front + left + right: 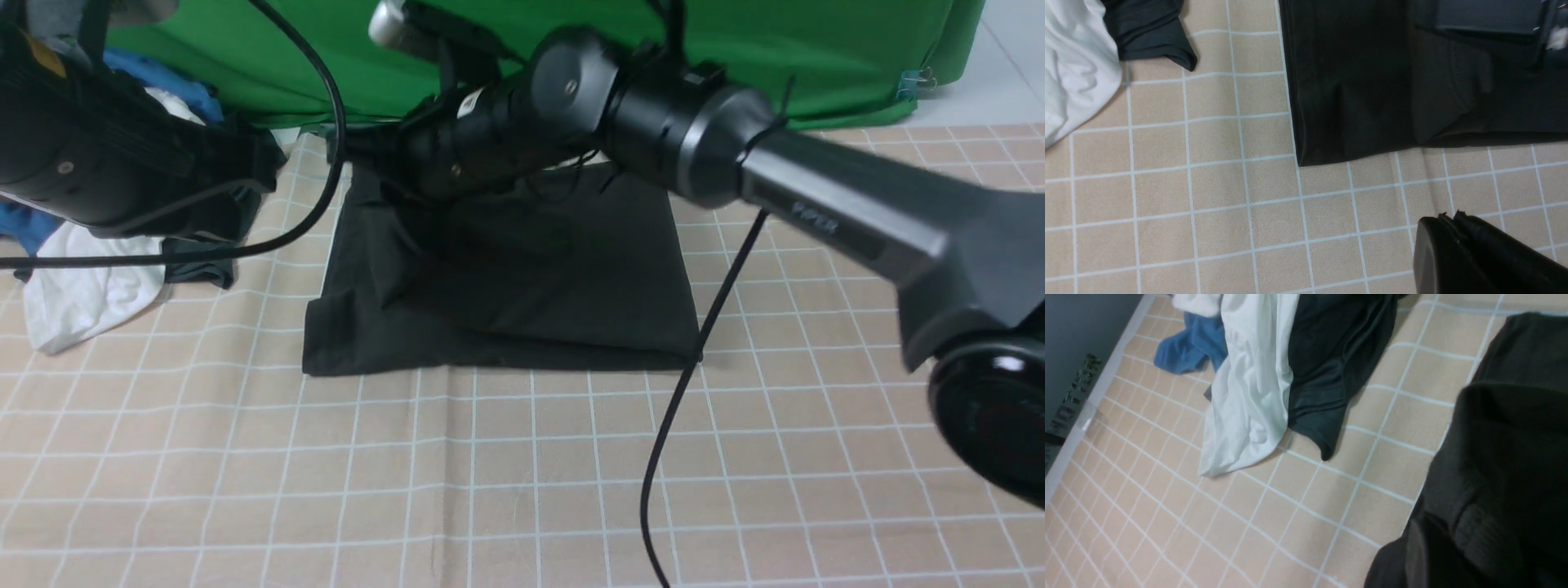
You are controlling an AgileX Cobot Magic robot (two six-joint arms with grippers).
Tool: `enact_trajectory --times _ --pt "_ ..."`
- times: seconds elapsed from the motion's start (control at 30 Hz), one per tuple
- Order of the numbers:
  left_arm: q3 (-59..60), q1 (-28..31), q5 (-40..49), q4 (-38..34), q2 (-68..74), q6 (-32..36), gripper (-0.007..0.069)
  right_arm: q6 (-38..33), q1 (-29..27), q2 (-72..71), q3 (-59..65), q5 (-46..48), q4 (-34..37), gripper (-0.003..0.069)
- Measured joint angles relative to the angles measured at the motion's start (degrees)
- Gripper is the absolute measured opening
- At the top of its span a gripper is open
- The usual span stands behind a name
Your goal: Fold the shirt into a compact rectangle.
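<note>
The black shirt (522,278) lies folded into a rough rectangle on the checked tablecloth. Its near-left corner shows in the left wrist view (1363,81). My right arm reaches across it, and the right gripper (363,151) sits at the shirt's far-left corner, mostly hidden by the wrist. In the right wrist view one finger (1414,547) presses against a raised fold of the shirt (1515,457) with a ribbed hem. The other finger is lost in the dark cloth. My left gripper (1447,218) hovers over bare cloth near the shirt's near-left corner, shut and holding nothing.
A pile of clothes lies to the left: a white garment (90,286), a blue one (163,77) and a smaller dark one (200,265). A green backdrop (735,49) stands behind. A black cable (702,351) hangs over the shirt's right edge.
</note>
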Motion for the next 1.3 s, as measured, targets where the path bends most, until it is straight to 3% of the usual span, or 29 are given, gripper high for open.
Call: enact_trajectory --times 0.17,0.23,0.33,0.4,0.47,0.57,0.67,0.9,1.13,1.3 --pt "0.0 0.0 -0.1 -0.1 0.0 0.0 0.0019 -0.4 0.2 1.8 0.0 -0.6 0.5 0.0399" --pt "0.0 0.0 -0.3 -0.1 0.0 0.0 0.0019 -3.2 -0.3 1.6 -0.7 1.0 0.5 0.0446" --pt "0.0 0.0 -0.7 -0.1 0.0 -0.7 0.0019 -8.9 -2.3 0.1 -2.3 6.8 0.3 0.0459" --pt "0.0 0.0 -1.7 -0.2 0.1 -1.0 0.0019 -10.7 -4.5 -1.5 -3.6 10.7 -1.2 0.0429" --pt "0.0 0.0 -3.8 -1.2 0.9 -0.9 0.0019 -11.3 -7.0 -4.0 -5.0 15.3 -4.0 0.0354" --pt "0.0 0.0 -7.5 -6.3 3.9 2.7 0.0019 -11.8 -11.8 -8.1 -7.1 23.4 -10.3 0.0129" --pt "0.0 0.0 -10.9 -13.0 9.4 7.9 0.0019 -11.8 -15.5 -10.6 -7.9 29.6 -14.5 0.0049" --pt "-0.1 -0.1 -17.9 -15.1 25.0 8.8 0.0019 -11.6 -20.7 -11.3 -7.2 39.4 -17.6 0.0038" --pt "-0.1 0.0 -17.9 -5.1 34.8 -2.8 0.0019 -11.1 -21.1 -11.3 -1.7 39.8 -21.4 0.0038" --pt "-0.2 0.0 -17.2 -3.5 35.3 -5.2 0.0019 -10.3 -21.1 -11.7 5.1 39.9 -22.3 0.0039"
